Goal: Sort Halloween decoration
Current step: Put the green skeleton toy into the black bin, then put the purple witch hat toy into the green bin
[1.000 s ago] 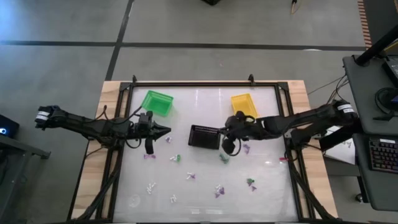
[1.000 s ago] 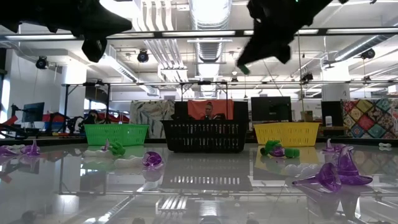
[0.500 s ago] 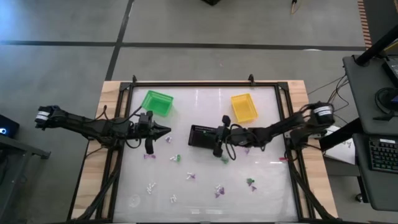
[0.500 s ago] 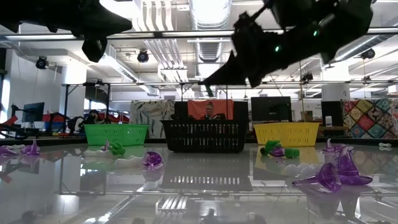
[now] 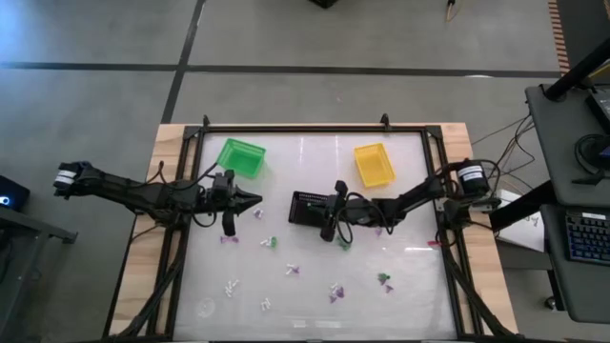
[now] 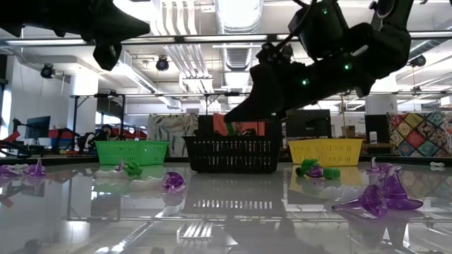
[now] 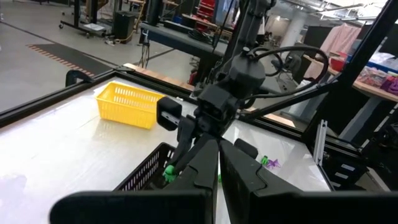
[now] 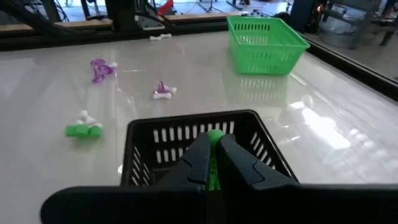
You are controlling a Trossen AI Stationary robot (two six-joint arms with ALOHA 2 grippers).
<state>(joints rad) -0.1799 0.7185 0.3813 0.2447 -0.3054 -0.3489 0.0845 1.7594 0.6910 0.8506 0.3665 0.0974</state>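
Desk [image 5: 315, 162] carrying three baskets; small trinkets [image 5: 292, 271] scattered over its near half. Right pincer [image 5: 330, 229] hanging over black basket [image 5: 307, 209], clenching green trinket [image 8: 215, 138] between its tips. Left pincer [image 5: 228, 229] waiting by green basket [image 5: 241, 156], clenched, empty. Trinkets probably light, stiff, slick plastic; best pinching across thickest part.

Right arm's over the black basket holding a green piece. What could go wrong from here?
1. The right gripper is shut on a small green plastic trinket over the black slatted basket's middle; released here, it should land inside.
2. Lowering could knock the light basket.
3. The left gripper, shut, waits close beside the basket: collision risk.
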